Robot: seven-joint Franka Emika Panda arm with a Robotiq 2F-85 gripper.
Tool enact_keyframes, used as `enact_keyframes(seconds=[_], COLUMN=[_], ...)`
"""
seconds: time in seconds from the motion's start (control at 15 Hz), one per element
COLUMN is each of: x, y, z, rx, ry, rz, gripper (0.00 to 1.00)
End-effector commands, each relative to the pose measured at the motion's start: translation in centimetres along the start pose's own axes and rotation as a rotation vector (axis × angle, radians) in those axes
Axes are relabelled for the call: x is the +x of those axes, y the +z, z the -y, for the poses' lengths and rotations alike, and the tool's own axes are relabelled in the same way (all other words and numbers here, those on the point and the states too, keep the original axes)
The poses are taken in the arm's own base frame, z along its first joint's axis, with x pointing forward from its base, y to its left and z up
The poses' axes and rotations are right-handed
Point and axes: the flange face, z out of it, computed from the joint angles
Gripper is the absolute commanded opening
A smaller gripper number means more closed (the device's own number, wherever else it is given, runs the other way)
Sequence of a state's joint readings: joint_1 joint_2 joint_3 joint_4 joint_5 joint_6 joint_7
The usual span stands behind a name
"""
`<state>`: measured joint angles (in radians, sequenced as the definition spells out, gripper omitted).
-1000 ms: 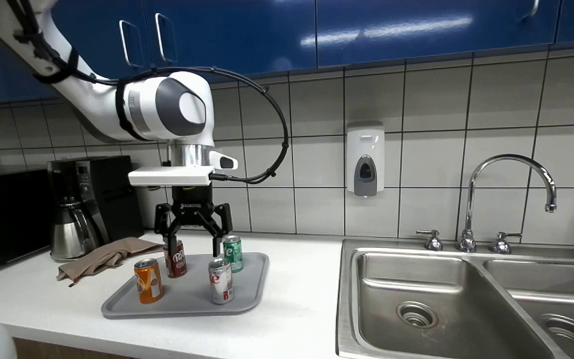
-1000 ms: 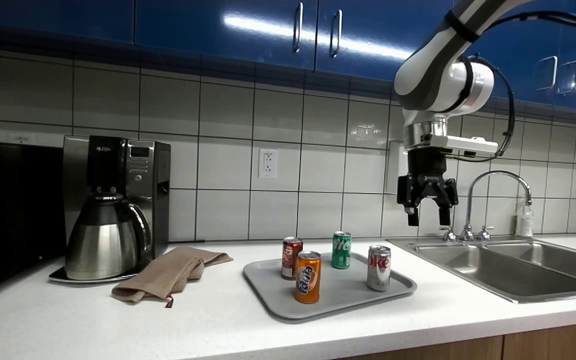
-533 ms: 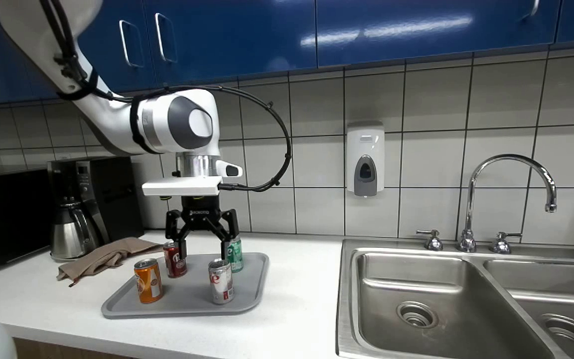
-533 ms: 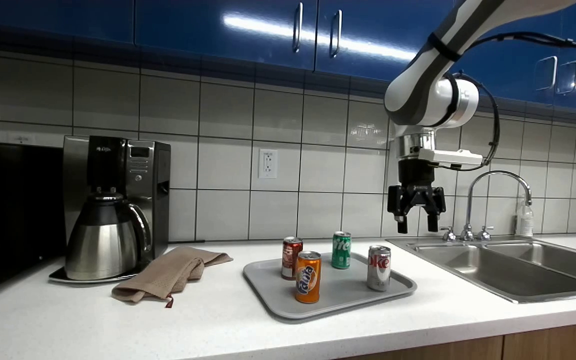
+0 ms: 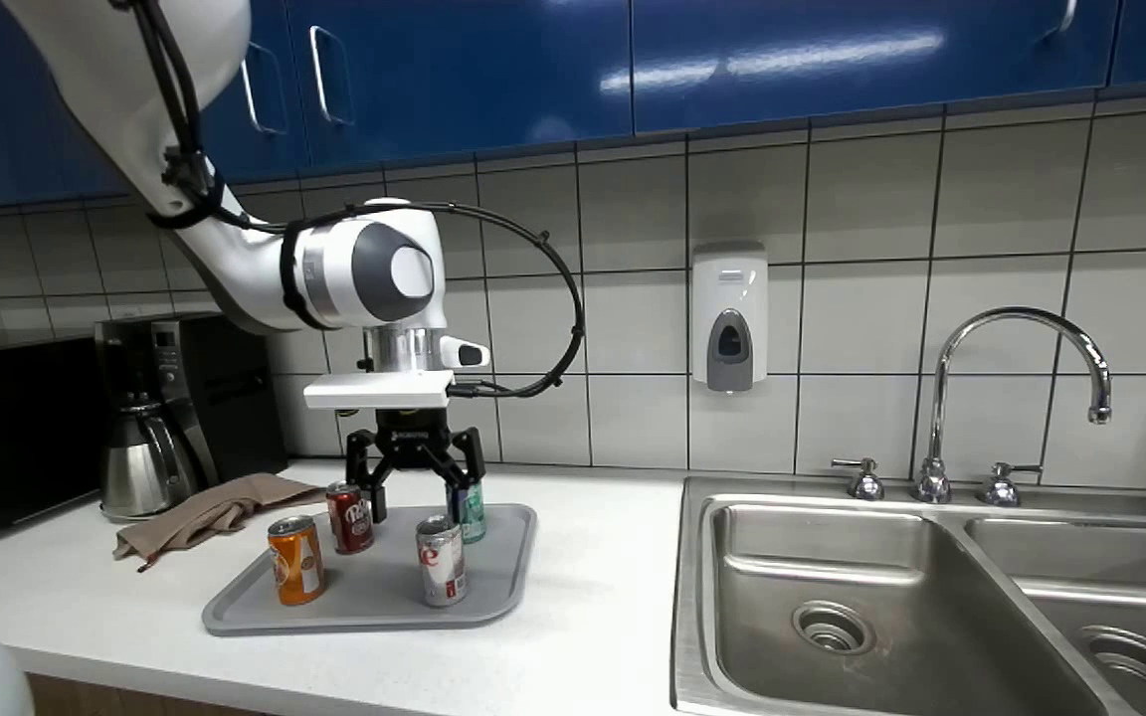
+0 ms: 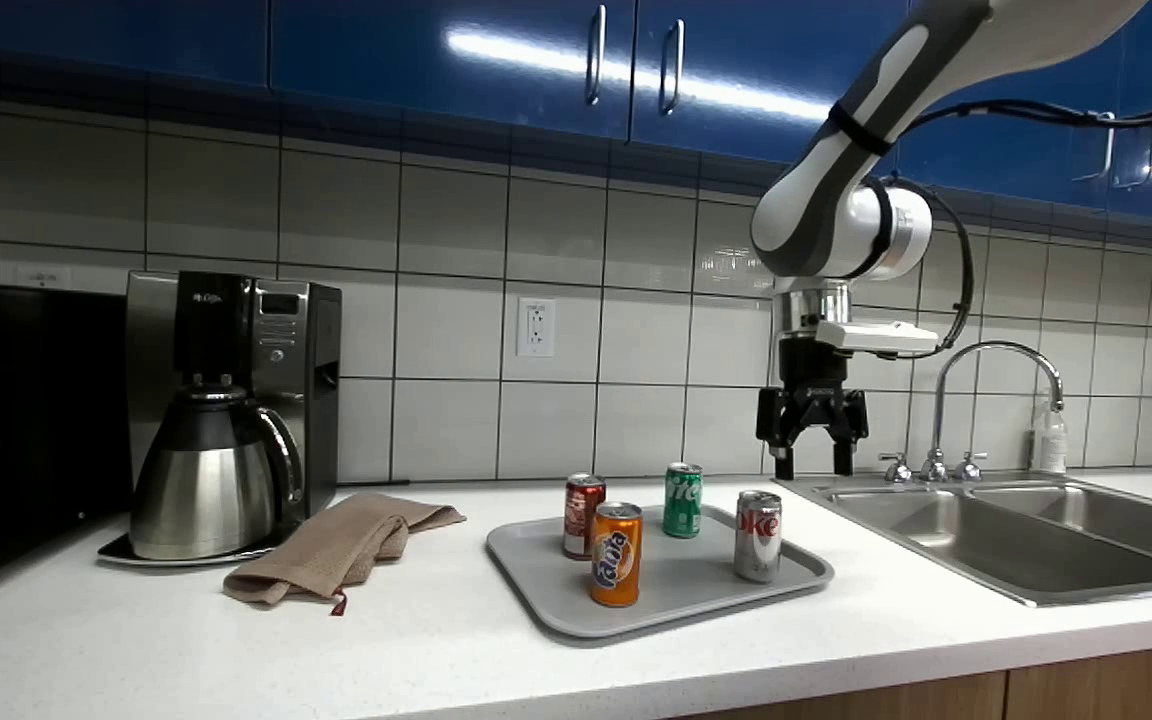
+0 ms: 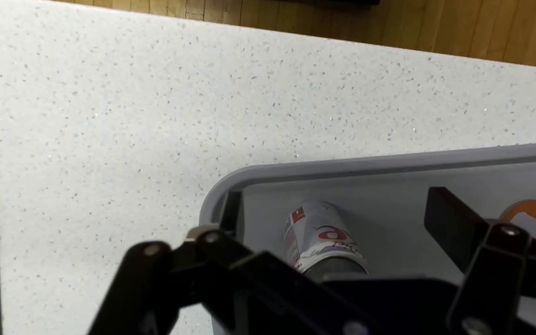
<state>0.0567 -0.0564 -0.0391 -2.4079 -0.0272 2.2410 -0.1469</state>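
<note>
My gripper (image 5: 417, 507) is open and empty above the grey tray (image 5: 374, 617), fingers pointing down; it also shows in an exterior view (image 6: 814, 463) and in the wrist view (image 7: 335, 204). A silver Coke can (image 5: 442, 562) stands upright on the tray, and in the wrist view the can (image 7: 319, 232) shows between the fingers, below them and apart. An orange Fanta can (image 6: 617, 555), a dark red Dr Pepper can (image 5: 348, 517) and a green Sprite can (image 6: 683, 500) also stand on the tray. One finger partly hides the green can in an exterior view.
A brown cloth (image 6: 346, 550) lies beside the coffee maker (image 6: 236, 450) with its steel carafe. A steel double sink (image 5: 692, 597) with a tall faucet (image 5: 941, 398) is set into the counter. A soap dispenser (image 5: 729, 318) hangs on the tiled wall, below blue cabinets (image 5: 493, 70).
The arm and open gripper have come down toward the tray and shifted sideways, rightward in an exterior view and leftward in another. The cans and tray have not moved.
</note>
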Motion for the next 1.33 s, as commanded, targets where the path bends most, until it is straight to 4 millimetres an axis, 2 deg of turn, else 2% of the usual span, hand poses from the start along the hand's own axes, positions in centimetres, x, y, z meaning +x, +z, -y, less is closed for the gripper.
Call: enact_keyframes(seconds=[0.0, 0.6, 1.27], x=[2.1, 5.3, 7.5], y=[0.6, 2.5, 4.0], z=[-0.2, 0.4, 0.9], rx=[-0.009, -0.015, -0.033], ry=[-0.008, -0.021, -0.03], rz=[-0.014, -0.017, -0.044], gripper=[1.0, 1.0, 1.0])
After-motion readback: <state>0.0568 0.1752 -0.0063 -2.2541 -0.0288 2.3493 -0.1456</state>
